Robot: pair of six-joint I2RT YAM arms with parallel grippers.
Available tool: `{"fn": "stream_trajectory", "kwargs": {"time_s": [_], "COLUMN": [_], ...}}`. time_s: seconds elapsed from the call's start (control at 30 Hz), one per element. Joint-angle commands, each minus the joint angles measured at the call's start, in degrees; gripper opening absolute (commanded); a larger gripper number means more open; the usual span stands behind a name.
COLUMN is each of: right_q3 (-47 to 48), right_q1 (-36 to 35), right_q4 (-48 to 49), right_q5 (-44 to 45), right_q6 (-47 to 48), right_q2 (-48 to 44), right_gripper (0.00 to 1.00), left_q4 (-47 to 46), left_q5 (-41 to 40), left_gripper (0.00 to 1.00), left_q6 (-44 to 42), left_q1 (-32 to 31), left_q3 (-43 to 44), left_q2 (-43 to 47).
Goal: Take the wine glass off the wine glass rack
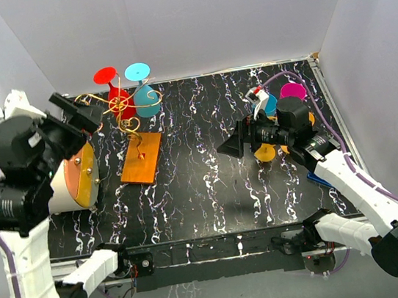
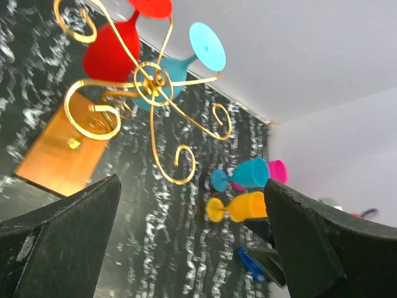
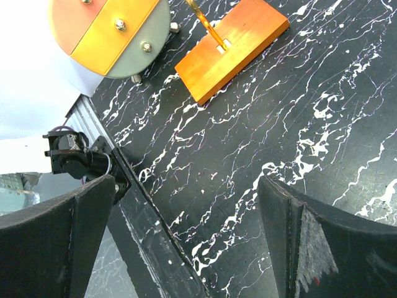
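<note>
The wine glass rack [image 1: 127, 120] is a gold wire stand on an orange-brown wooden base [image 1: 141, 157] at the back left. A red wine glass [image 1: 114, 94] and a cyan wine glass [image 1: 146, 97] hang upside down from its scroll arms. In the left wrist view the gold scrolls [image 2: 152, 81], red glass [image 2: 113, 51] and cyan glass [image 2: 186, 62] lie ahead and above my open, empty left gripper [image 2: 192, 248]. That left gripper [image 1: 81, 113] is just left of the rack, not touching it. My right gripper [image 1: 234, 144] is open and empty over the middle table; its wrist view [image 3: 186, 242] shows the base [image 3: 232, 43].
A blue glass [image 1: 267, 102], a magenta glass [image 1: 292, 91] and a yellow glass [image 1: 266, 153] lie at the right behind the right arm. A round striped disc on a white cone [image 1: 77, 177] sits left of the base. A blue object [image 1: 318, 177] lies under the right arm.
</note>
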State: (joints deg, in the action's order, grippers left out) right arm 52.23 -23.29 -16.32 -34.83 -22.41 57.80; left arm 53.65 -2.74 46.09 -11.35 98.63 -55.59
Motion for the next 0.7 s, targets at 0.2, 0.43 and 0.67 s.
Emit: {"fn": "stream_trajectory", "kwargs": {"time_s": [0.2,0.43,0.67], "right_q3": [5.76,8.47,9.09], "right_q1": [-0.27,-0.33,-0.35], "right_q4": [-1.37,-4.46,-5.82], "right_q5": [-1.46,-2.67,-3.67], "right_q6": [0.96,0.19,-0.61], "right_q2": [-0.51,0.55,1.95], "right_gripper": [0.98,0.98,0.98], "left_q4": [1.08,-5.32,-14.33], "left_q5": [-6.70,-5.81,17.21], "left_gripper": [0.99,0.99,0.99], "left_q6": [-24.11,-27.88,-19.46], "left_q1": [0.24,4.57,20.81], "left_q3": [24.12,32.97,26.67], "left_q2": [-25.23,-36.63,-38.98]}}
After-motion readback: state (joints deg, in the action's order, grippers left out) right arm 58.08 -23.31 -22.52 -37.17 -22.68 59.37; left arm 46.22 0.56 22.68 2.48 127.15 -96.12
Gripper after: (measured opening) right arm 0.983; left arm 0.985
